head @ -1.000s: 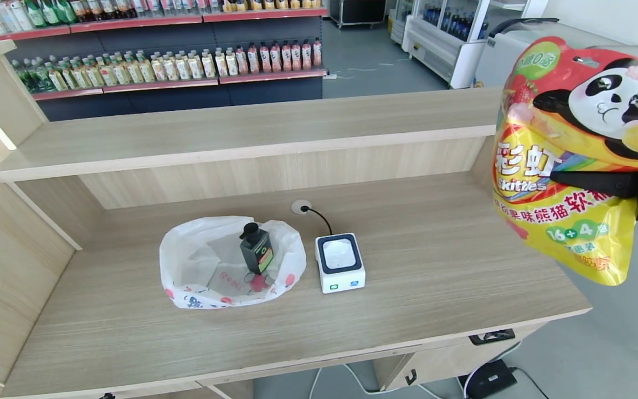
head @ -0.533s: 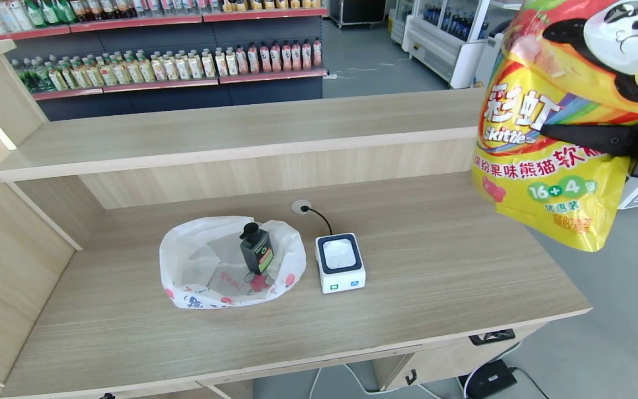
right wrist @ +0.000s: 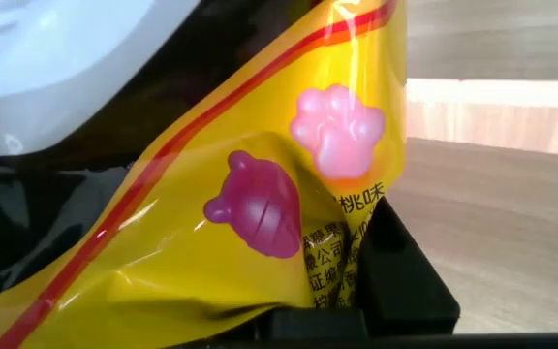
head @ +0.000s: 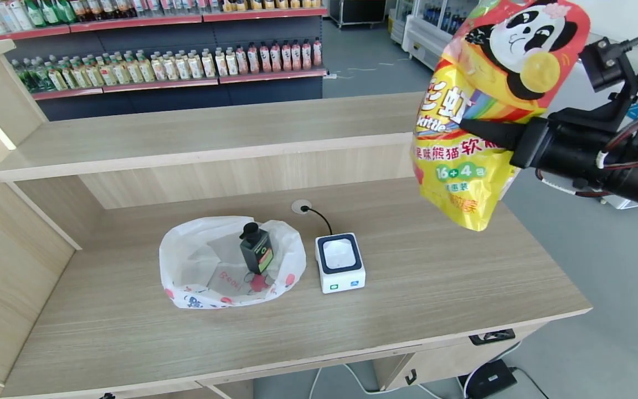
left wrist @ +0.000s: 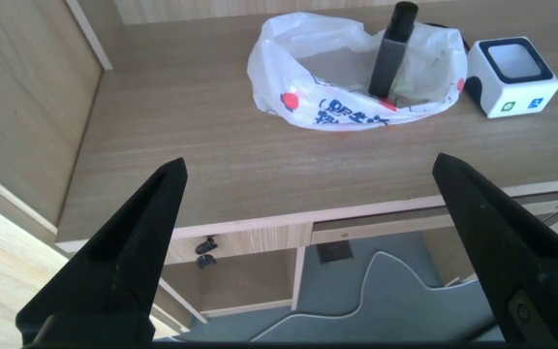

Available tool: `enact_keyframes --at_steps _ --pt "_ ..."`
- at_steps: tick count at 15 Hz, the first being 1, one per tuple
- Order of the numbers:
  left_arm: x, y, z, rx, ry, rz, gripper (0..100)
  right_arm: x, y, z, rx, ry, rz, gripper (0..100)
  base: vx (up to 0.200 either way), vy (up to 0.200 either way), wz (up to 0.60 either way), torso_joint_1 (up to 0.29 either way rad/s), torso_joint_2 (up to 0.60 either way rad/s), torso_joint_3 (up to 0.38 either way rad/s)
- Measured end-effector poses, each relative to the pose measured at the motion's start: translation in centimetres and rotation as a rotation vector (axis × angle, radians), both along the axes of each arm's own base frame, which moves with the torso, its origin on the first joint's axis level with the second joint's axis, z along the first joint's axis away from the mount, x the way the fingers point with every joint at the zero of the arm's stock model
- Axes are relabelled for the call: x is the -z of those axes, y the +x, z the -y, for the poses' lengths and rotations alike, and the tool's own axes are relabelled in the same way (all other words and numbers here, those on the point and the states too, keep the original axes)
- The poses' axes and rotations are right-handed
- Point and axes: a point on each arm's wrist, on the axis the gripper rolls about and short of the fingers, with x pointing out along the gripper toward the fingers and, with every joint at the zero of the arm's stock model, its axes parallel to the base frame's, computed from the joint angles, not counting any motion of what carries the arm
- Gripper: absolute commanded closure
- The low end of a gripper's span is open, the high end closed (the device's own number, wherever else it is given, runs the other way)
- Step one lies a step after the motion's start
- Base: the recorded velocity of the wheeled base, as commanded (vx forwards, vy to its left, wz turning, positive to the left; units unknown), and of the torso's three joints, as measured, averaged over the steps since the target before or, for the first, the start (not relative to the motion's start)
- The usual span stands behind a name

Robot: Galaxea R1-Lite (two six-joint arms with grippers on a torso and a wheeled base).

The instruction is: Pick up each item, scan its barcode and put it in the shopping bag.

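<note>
We find the right gripper [head: 488, 132] clamped across the middle of the candy pouch [head: 463, 191], which hangs at the upper right of the head view, well apart from the scanner [head: 340, 262] at centre. No barcode is visible. We advise turning the hidden face flat and low over the scanner window before moving to the shopping bag [head: 186, 291] beside it. The left gripper [left wrist: 308, 174] stands open, holding nothing.

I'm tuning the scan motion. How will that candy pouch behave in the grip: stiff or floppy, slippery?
Probably floppy: the candy pouch, pinched mid-body by the right hand, curls and hangs below the grip. Likely slippery, since its foil looks glossy and creased. Seemingly light, as one pinch holds it aloft.
</note>
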Motion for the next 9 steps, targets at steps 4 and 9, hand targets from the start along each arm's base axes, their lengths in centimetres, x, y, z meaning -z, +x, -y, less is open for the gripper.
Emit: enact_keyframes --at_steps 4,9 --pt "0.0 0.0 0.0 0.0 0.0 0.0 0 2.1 1.7 -4.3 0.203 -0.086 0.103 100 0.0 0.0 0.0 0.0 0.0 0.0" --pt "0.0 0.0 0.0 0.0 0.0 0.0 0 3.6 1.3 -4.8 0.298 -0.337 0.101 100 0.0 0.0 0.0 0.0 0.0 0.0"
